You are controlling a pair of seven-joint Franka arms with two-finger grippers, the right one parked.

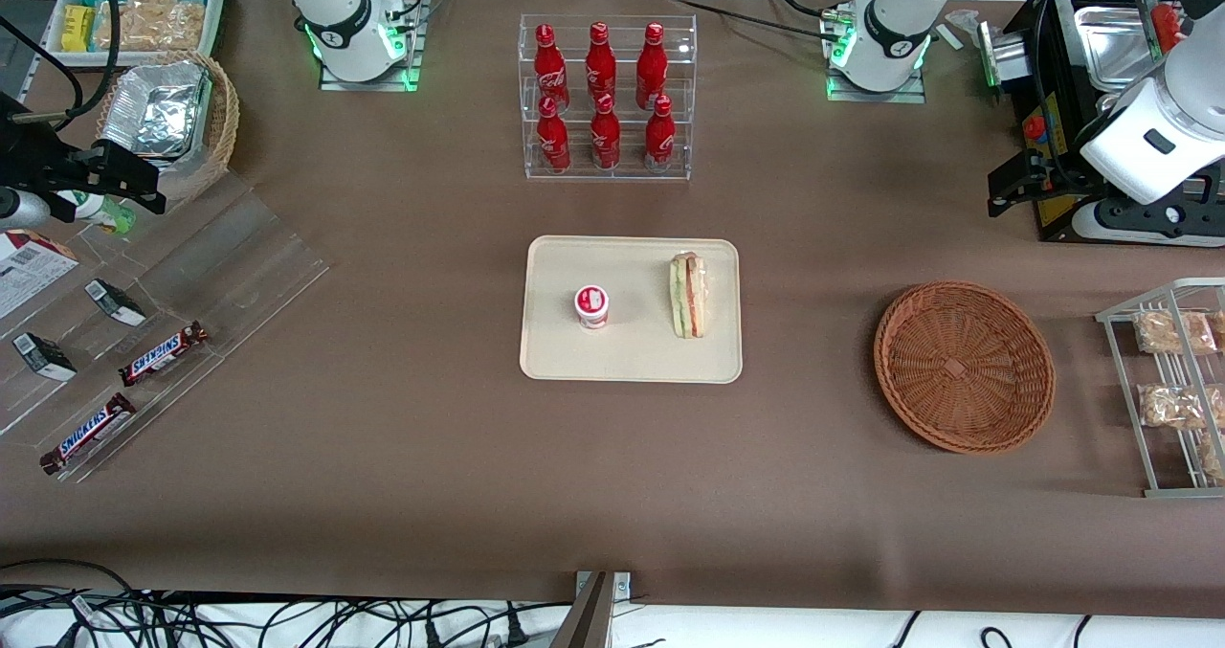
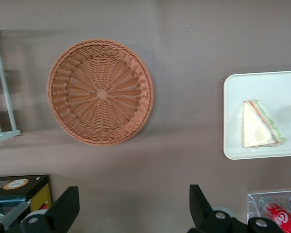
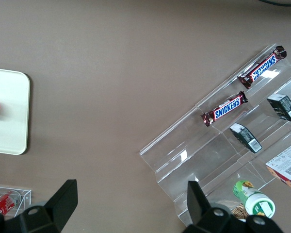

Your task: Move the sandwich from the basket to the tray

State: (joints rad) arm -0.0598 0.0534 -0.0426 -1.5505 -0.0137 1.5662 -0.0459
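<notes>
One view alone, left wrist: gripper [image 2: 131,211] jaws apart above table [image 2: 184,160].

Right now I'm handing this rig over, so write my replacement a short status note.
Gripper: open, holding nothing, raised above the table beyond the basket, toward the working arm's end.
Sandwich: lying on the tray, beside a small red-lidded cup.
Basket: nothing in it.
Done: the sandwich is on the tray and released.
Left: nothing for this transfer, as far as the views show.
</notes>
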